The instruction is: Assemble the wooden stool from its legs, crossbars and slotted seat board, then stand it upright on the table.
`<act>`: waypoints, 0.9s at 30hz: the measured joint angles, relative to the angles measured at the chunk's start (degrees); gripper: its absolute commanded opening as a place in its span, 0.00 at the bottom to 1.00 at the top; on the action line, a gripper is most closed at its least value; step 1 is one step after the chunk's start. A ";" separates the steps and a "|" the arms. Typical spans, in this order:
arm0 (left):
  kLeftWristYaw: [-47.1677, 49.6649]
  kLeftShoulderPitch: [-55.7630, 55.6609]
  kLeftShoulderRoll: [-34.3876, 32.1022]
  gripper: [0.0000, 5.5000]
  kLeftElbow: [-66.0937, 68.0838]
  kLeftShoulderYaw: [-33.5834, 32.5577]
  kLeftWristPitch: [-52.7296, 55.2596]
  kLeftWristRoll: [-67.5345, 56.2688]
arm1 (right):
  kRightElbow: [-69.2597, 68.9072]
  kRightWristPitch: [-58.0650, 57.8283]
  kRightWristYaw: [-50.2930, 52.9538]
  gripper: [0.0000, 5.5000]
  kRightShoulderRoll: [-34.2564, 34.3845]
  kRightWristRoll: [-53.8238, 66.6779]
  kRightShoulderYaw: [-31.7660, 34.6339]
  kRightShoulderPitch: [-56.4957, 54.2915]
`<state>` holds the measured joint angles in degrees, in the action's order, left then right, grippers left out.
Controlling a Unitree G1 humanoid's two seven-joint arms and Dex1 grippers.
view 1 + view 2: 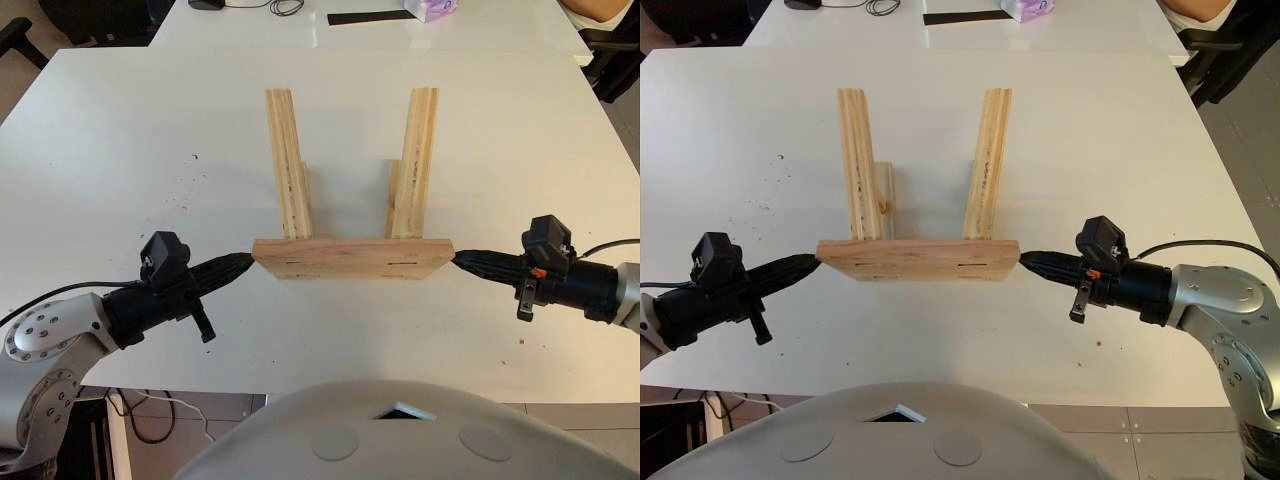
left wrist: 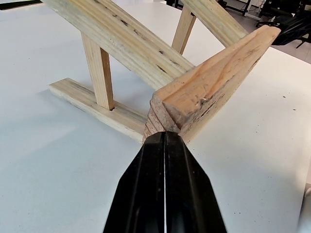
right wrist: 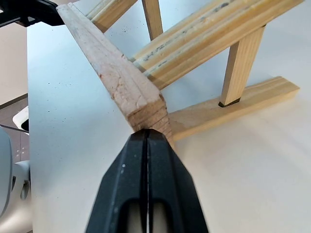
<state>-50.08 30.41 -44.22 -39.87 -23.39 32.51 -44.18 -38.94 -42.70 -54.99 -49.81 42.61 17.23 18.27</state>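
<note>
Stool (image 1: 350, 256) looks fully assembled. It lies on its side on the table (image 1: 120, 150), with the seat board (image 1: 918, 258) nearest you and the legs (image 1: 290, 160) pointing to 12 o'clock. By my reading, only standing it upright remains. Your left gripper (image 1: 240, 264) touches the board's 9 o'clock end and your right gripper (image 1: 465, 260) its 3 o'clock end. Both have their fingers pressed together, clasping nothing.

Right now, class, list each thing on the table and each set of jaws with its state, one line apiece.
Wooden stool: assembled, lying on its side, not yet upright.
Seat board: standing on edge, facing the robot.
Legs: joined to the seat board, pointing away from the robot.
Crossbars: fitted between upper and lower legs.
Left jaws: shut, tip against the seat board's left end.
Right jaws: shut, tip against its right end.
</note>
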 measured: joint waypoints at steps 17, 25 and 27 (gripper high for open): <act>-1.83 -5.15 2.68 0.00 11.20 -0.18 -4.23 0.23 | 15.24 8.95 -6.19 0.00 -1.51 -3.97 0.97 -2.80; -7.82 -5.28 -4.97 0.05 32.33 3.66 -17.49 19.85 | 22.79 19.03 -8.85 0.03 -2.47 -16.77 -8.12 -3.57; -10.00 -5.50 -4.52 0.12 33.82 8.84 -19.25 22.22 | 24.91 20.98 -8.46 0.08 0.32 -18.95 -12.50 -5.49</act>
<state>-60.08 24.91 -48.74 -6.05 -14.55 13.26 -21.96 -14.04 -21.72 -63.45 -49.49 23.66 4.73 12.78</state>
